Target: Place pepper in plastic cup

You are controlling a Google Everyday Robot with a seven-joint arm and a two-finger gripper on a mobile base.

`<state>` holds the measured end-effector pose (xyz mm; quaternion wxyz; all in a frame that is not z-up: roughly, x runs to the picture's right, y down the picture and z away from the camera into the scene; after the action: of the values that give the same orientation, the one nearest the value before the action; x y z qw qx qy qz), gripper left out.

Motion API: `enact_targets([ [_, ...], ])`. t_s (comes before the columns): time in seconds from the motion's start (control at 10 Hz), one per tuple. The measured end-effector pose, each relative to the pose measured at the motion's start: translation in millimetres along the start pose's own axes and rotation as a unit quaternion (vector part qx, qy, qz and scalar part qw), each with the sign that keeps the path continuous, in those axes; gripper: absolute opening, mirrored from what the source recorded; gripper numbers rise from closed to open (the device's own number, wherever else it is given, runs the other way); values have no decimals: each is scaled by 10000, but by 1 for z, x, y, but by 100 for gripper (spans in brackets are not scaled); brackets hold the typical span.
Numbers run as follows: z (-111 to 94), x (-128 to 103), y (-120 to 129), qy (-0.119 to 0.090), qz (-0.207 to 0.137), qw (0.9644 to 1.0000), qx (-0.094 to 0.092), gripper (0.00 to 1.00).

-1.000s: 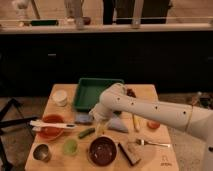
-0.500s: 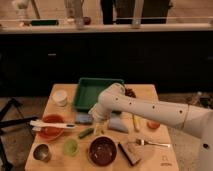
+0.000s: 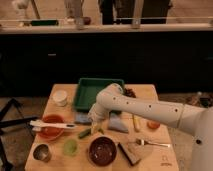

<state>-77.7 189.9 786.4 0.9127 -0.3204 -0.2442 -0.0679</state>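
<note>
The pepper [image 3: 84,133] is a slim dark green piece lying on the wooden table [image 3: 60,112], just left of and below my gripper. The plastic cup [image 3: 70,146] is small and light green and stands upright near the table's front, left of the dark bowl [image 3: 102,150]. My gripper [image 3: 95,127] hangs down from the white arm [image 3: 145,107], which reaches in from the right. It is low over the table, close to the pepper's right end. I cannot tell whether it touches the pepper.
A green tray [image 3: 95,93] sits at the back. A white cup [image 3: 60,98], an orange bowl [image 3: 49,129] with a white utensil across it, and a metal cup [image 3: 41,152] are on the left. A grey cloth [image 3: 118,125], corn [image 3: 136,122] and a fork [image 3: 152,144] are on the right.
My gripper has moved down and slightly left, closer to the pepper. The objects on the table have not moved.
</note>
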Motion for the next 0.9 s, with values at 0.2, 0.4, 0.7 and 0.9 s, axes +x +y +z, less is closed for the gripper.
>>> enact_targets([
  [0.2, 21, -1, 3, -60, 12, 9998, -195, 65],
  [0.4, 32, 0, 4, -85, 41, 9995, -299, 62],
  [0.7, 36, 0, 4, -102, 97, 9993, -335, 43],
  [0.9, 37, 2, 4, -111, 159, 9992, -337, 43],
])
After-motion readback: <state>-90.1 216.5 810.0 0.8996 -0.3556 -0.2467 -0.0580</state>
